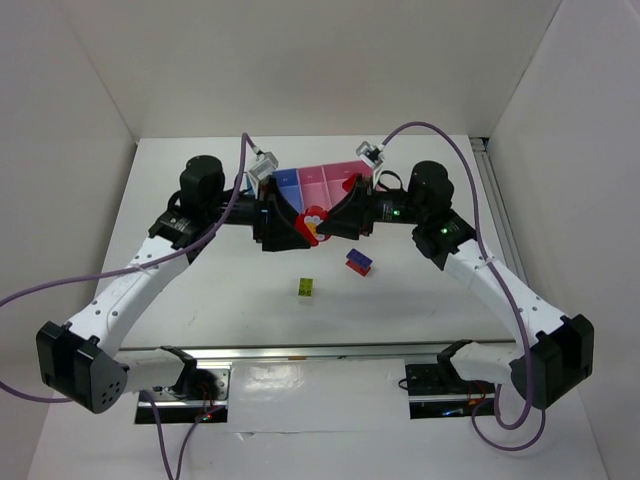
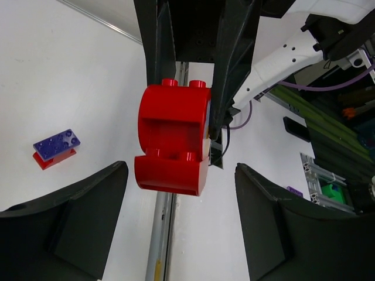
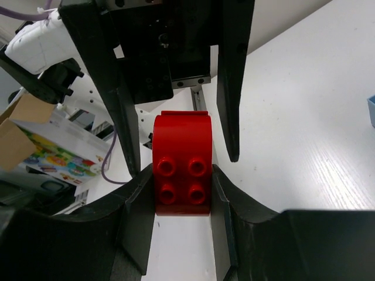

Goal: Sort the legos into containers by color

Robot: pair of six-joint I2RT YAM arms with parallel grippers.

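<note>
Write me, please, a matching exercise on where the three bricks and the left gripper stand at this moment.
Things
1 red brick
2 yellow-green brick
3 blue-and-red brick
4 left gripper

States
A loose on the table, a single piece
B loose on the table, blue stacked on red
C clamped between the right fingers
D open, holding nothing

Pairs: 1-C, 2-A, 3-B, 4-D
</note>
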